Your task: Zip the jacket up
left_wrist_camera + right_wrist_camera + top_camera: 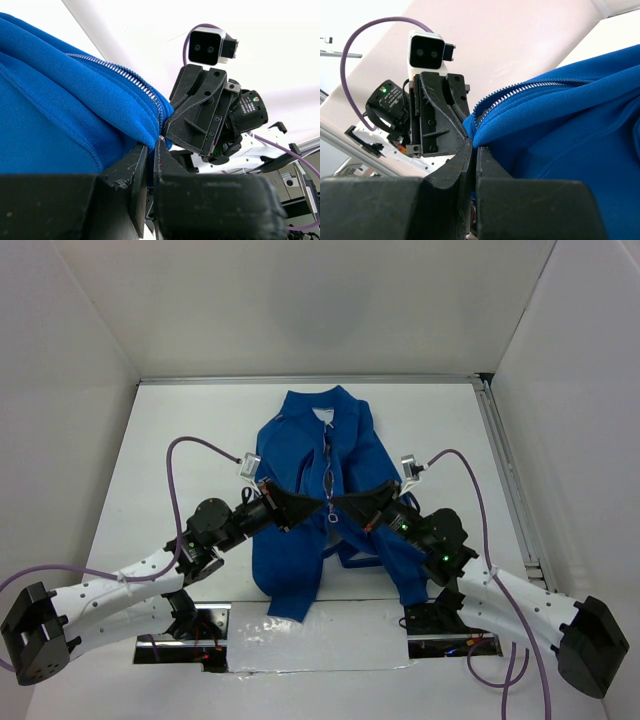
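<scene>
Jacket, blue, spread at frame centre. Left gripper, right gripper: tips meeting mid-frame, each pinched nearly closed on fabric beside zipper.

Pretty plain setup: a white table boxed in by a white back wall, left wall and right wall; a metal rail runs along the table's right edge; a shiny silvery strip sits at the near edge; the light's soft and even.

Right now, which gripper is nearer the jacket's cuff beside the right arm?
Right. The right gripper pinches the jacket on the zipper side facing the cuff; the left gripper pinches the opposite side.
</scene>
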Available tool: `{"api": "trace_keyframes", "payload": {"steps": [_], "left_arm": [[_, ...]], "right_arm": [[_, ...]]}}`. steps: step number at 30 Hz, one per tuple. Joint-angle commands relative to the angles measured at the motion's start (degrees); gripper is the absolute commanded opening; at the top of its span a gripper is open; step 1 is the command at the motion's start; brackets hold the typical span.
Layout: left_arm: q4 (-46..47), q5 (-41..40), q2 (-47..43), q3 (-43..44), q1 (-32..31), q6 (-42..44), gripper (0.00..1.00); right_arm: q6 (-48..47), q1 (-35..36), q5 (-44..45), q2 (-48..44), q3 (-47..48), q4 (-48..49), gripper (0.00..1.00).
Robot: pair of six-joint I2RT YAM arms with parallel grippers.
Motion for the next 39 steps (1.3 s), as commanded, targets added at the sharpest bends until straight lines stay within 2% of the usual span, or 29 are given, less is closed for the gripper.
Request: {"api": "trace_keyframes", "payload": {"steps": [1,4,8,12,16,20,22,27,30,35,39], "left_arm": [[3.7,2.0,0.5,0.7,-0.2,-0.5,0.00],[3.7,3.2,0.6,1.3,-0.2,0.0,0.00],[3.2,3.8,2.1,1.9,-0.2,-0.3,0.00],[-1.0,3.2,3.3,3.6,0.0,-1.3,0.00],[-0.9,4.0,3.4,3.6,0.0,-1.1,0.00],[-2.3,5.4,3.3,4.9,0.0,0.3,0.17],[-2.8,6.6,3.8,5.2,0.0,1.2,0.19],[-3.9,5.9,3.1,5.4,0.0,1.3,0.11],[-1.2,6.6,2.1,4.5,0.0,2.9,0.01],[0.5,11.4,2.3,4.4,0.0,6.1,0.00],[-2.1,10.9,2.1,5.0,0.0,9.7,0.00]], "right_arm": [[1.8,-0.5,-1.2,0.7,1.8,9.7,0.00],[2.9,-0.5,-1.3,1.9,1.6,10.5,0.00],[5.6,-0.5,-0.6,4.0,0.4,16.6,0.00],[8.5,-0.7,0.1,5.5,-1.0,22.0,0.00],[9.6,-0.7,1.6,6.0,-1.1,22.0,0.00],[9.7,-0.7,2.7,6.3,-1.6,22.6,0.00],[8.7,-0.7,2.2,6.2,-0.8,21.9,0.00],[7.5,-0.7,1.6,5.2,0.4,17.3,0.00],[7.5,-0.7,2.8,4.8,-0.1,16.6,0.00],[7.2,-0.7,4.2,5.7,0.1,17.8,0.00],[6.5,-0.8,3.3,7.6,1.1,20.5,0.00]]}}
